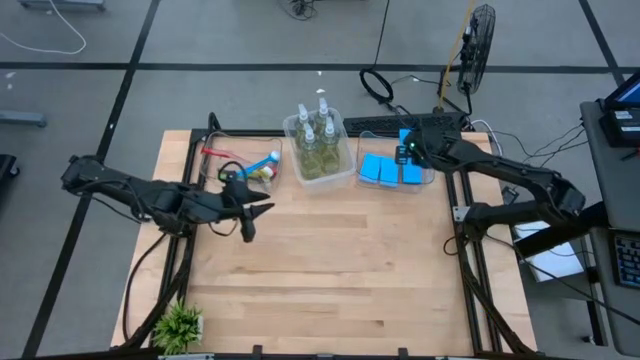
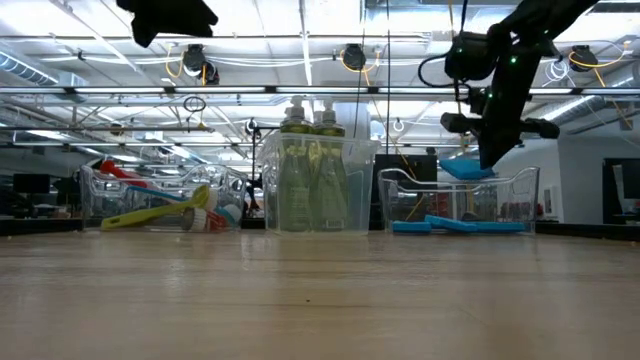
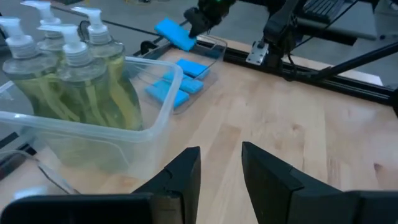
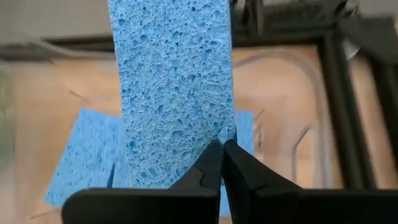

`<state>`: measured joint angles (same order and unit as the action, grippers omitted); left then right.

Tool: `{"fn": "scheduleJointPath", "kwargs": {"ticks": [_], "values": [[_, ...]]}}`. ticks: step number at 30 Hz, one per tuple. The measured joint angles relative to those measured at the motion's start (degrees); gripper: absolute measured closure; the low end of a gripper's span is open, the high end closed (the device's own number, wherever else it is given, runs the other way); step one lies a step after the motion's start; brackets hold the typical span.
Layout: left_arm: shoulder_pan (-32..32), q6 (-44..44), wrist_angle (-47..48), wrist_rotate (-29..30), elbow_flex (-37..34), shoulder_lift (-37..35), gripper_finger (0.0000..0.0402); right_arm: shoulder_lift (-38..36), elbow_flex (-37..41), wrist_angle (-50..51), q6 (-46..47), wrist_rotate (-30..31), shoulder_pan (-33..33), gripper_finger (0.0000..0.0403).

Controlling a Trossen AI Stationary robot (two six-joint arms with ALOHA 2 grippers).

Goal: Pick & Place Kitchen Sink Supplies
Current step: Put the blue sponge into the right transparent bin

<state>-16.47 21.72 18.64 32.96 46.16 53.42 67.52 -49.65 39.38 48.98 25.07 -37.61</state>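
High view: a clear plastic bin [image 1: 343, 176] at the far middle of the wooden table [image 1: 330, 270] holds four clear yellow-green soap bottles with white pumps [image 1: 317, 140]. Just right of that bin, a second clear bin [image 1: 432, 180] holds light-blue rectangular sponges [image 1: 391, 170]. The right gripper [image 1: 405, 143] hangs over the far edge of the sponge bin. Left of the bottle bin lie thin long-handled brushes [image 1: 245, 165] in red, blue and yellow. The left gripper [image 1: 249, 232] hovers over bare wood, near the brushes and in front of the bottle bin. A small green potted plant [image 1: 179, 325] stands at the table's near left corner.

Low view: the right gripper [image 2: 492, 160] hangs above the sponge bin [image 2: 460, 200], pinching one light-blue sponge [image 2: 465, 168] clear of the bin's rim. The bottle bin [image 2: 315, 185] stands to its left, and the brushes [image 2: 160, 208] lie farther left.

Left wrist view: the left gripper [image 3: 221, 171] has its two dark fingers [image 3: 186, 174] parted with nothing between them, just beside the bottle bin [image 3: 149, 134].

Right wrist view: the right gripper [image 4: 222, 152] is clenched tight on the edge of the porous blue sponge [image 4: 171, 87], which hangs over other sponges lying in the bin below.
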Motion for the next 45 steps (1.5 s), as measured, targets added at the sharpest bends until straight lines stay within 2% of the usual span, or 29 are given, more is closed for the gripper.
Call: {"fn": "scheduleJointPath", "kwargs": {"ticks": [5,18,27,33,45], "values": [[0.00,-1.00,-2.41,-0.08,-3.89,-4.87,0.0282,2.13,0.00,1.06,3.17,-4.40,-0.31,0.0403],[0.00,-3.06,-2.25,-0.56,-9.40,-13.12,0.0282,2.54,0.00,4.39,7.39,-9.03,-0.20,0.0403],[0.00,-4.13,-2.45,-2.18,-13.96,-20.05,0.0282,3.54,0.00,4.56,7.31,-9.01,-0.20,0.0403],[0.00,-5.09,-2.48,-5.55,-16.97,-23.87,0.0282,4.70,0.02,4.76,7.34,-10.21,-0.20,0.0403],[0.00,-5.15,-8.48,-5.52,-28.34,-34.20,0.0282,5.06,0.04,4.63,6.92,-9.85,-0.20,0.0382]]}}
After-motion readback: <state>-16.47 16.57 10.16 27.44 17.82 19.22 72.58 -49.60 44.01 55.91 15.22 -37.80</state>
